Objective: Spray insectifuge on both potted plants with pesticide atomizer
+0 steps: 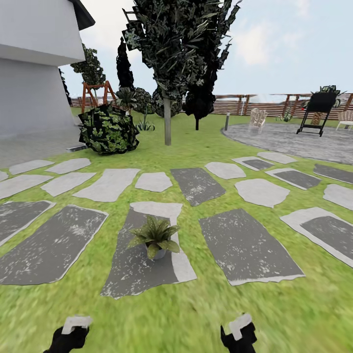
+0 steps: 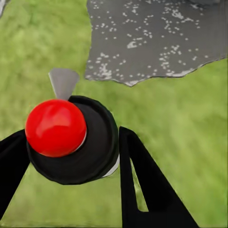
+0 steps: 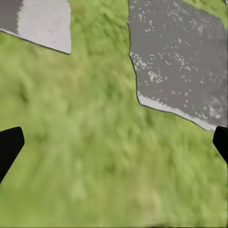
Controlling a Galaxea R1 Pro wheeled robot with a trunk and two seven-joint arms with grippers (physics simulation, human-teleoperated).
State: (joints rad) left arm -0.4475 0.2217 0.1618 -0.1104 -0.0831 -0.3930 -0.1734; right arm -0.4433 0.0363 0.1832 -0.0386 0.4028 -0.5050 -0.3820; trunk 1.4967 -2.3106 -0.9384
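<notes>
The pesticide atomizer (image 2: 71,140) sits between the fingers of the left tool (image 2: 71,156): in the left wrist view a round dark body with a red knob on its end and a pale grey nozzle tip pointing out over the grass, the black fingers close against both its sides. One potted plant (image 1: 156,238), a low rosette of pointed green leaves, stands on a grey stepping stone (image 1: 142,267) just ahead of the robot, slightly left of centre; a second one cannot be made out for certain among the greenery farther off. Judging from this, the pick-up is done and the spraying of both plants is left, the nozzle not yet aimed at the near rosette. The right tool (image 1: 239,332) hangs at the near right over the lawn (image 3: 95,156), its fingertips spread wide to the edges of its wrist view, holding and touching nothing. Beyond lie more stones, a dark bush (image 1: 108,128), a tree (image 1: 169,68) and the slatted fence (image 1: 245,104).
</notes>
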